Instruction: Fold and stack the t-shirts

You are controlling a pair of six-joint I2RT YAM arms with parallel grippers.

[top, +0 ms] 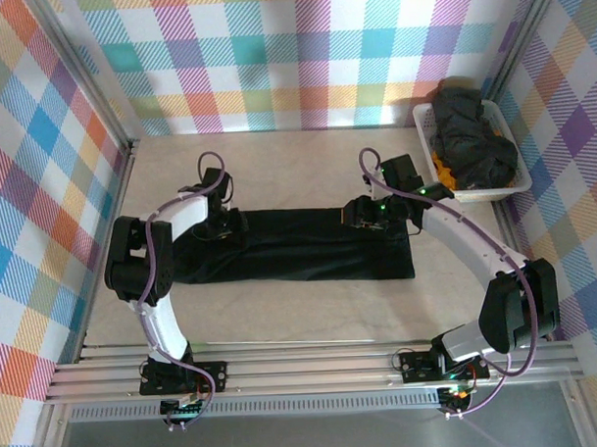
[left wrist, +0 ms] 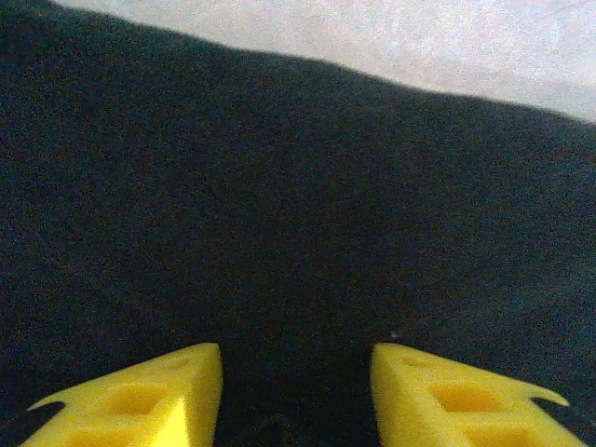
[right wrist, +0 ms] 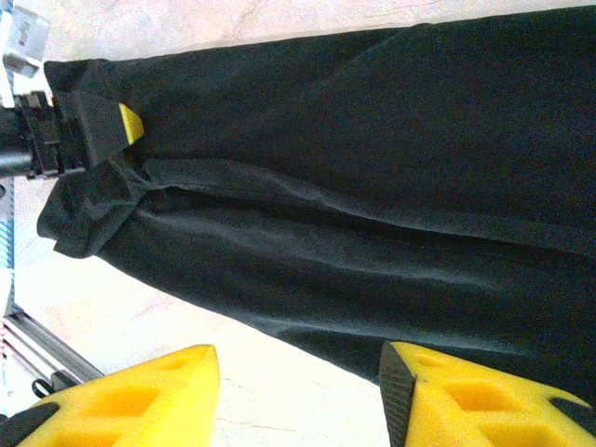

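One black t-shirt (top: 299, 248) lies on the table as a long flat strip, folded lengthwise. My left gripper (top: 230, 224) sits low over its left end near the back edge. In the left wrist view the yellow fingers (left wrist: 168, 391) stand apart with dark cloth (left wrist: 298, 186) beneath the left gripper (left wrist: 296, 358) and nothing pinched. My right gripper (top: 360, 217) hovers over the strip's right part, at its back edge. In the right wrist view the right gripper (right wrist: 298, 358) is open, straddling the cloth's edge (right wrist: 372, 214) and bare table. More black t-shirts (top: 477, 139) are heaped in the basket.
The white plastic basket (top: 423, 131) stands at the back right corner, with a small orange item (top: 442, 165) beside the heap inside. Checked walls close in the table on three sides. Bare tabletop (top: 297, 170) lies behind the strip and in front of it.
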